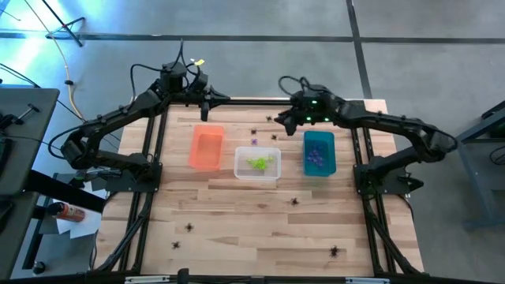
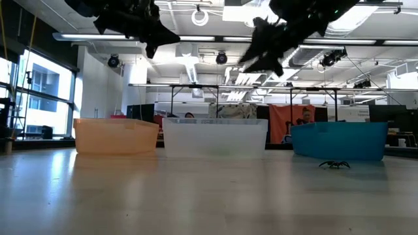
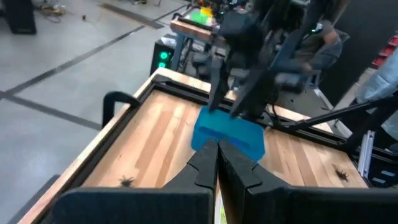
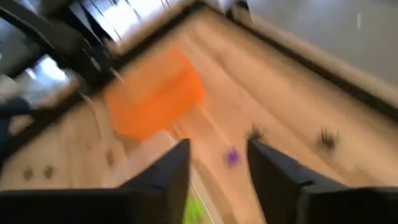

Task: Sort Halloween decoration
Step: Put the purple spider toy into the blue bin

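Observation:
Small black spider trinkets lie scattered on the wooden table, some near the far edge (image 1: 274, 136) and one in front of the teal bin (image 2: 335, 164). One purple trinket (image 1: 254, 143) lies behind the clear bin; in the right wrist view it (image 4: 232, 157) shows on the table beyond the open fingers. Green trinkets (image 1: 259, 162) lie in the clear bin and purple ones (image 1: 316, 158) in the teal bin. My right gripper (image 1: 286, 118) hovers open above the far edge, empty. My left gripper (image 3: 217, 152) is shut and empty, raised behind the orange bin (image 1: 207, 147).
The orange bin (image 2: 116, 136), the clear bin (image 2: 214, 137) and the teal bin (image 2: 339, 140) stand in a row across the table's middle. More black spiders lie near the near edge (image 1: 189, 227) (image 1: 335, 252). A black frame runs round the table. People sit in the room behind.

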You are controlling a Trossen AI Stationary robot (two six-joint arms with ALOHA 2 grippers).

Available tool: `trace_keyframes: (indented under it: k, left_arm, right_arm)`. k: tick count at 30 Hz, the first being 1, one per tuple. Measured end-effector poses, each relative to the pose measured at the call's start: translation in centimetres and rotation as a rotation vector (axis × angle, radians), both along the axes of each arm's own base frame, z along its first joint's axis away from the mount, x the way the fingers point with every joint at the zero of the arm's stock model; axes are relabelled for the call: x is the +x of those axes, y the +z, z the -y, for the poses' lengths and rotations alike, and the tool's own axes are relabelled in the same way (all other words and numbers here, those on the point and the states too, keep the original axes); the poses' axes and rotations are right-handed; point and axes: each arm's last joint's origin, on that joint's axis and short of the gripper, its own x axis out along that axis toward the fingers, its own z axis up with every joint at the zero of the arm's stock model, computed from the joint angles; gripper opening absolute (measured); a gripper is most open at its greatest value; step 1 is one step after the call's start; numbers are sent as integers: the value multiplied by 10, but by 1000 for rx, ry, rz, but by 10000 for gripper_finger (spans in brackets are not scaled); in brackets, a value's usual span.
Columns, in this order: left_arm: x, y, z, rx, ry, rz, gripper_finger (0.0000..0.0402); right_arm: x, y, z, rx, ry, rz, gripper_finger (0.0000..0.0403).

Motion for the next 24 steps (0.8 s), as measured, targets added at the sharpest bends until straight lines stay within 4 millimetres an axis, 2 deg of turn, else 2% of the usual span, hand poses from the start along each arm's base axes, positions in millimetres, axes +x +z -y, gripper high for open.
trace_keyframes:
  k: [5, 7, 9, 11, 15, 18, 21, 24]
  left_arm:
    - [-11, 5, -3, 7, 38, 7, 0]
    - [-15, 7, -4, 12, 51, 12, 0]
    - [-18, 8, -4, 7, 61, 14, 0]
    - [-19, 7, -4, -17, 66, 4, 0]
    - [-19, 4, -2, -55, 64, -24, 0]
    - [-20, 0, -1, -87, 64, -55, 0]
    - [-21, -4, 0, -107, 60, -92, 0]
    - [-22, -6, 1, -96, 51, -114, 0]
  right_arm:
    - [35, -30, 15, 107, 3, -116, 30]
    - [51, -44, 25, 154, -16, -167, 10]
    - [65, -55, 35, 189, -20, -222, 29]
    - [79, -66, 42, 210, -8, -281, 67]
    - [106, -96, 42, 183, 111, -422, 157]
    - [122, -111, 41, 204, 138, -491, 204]
    - [132, -128, 42, 255, 92, -548, 221]
    - [145, -134, 41, 244, 48, -556, 220]
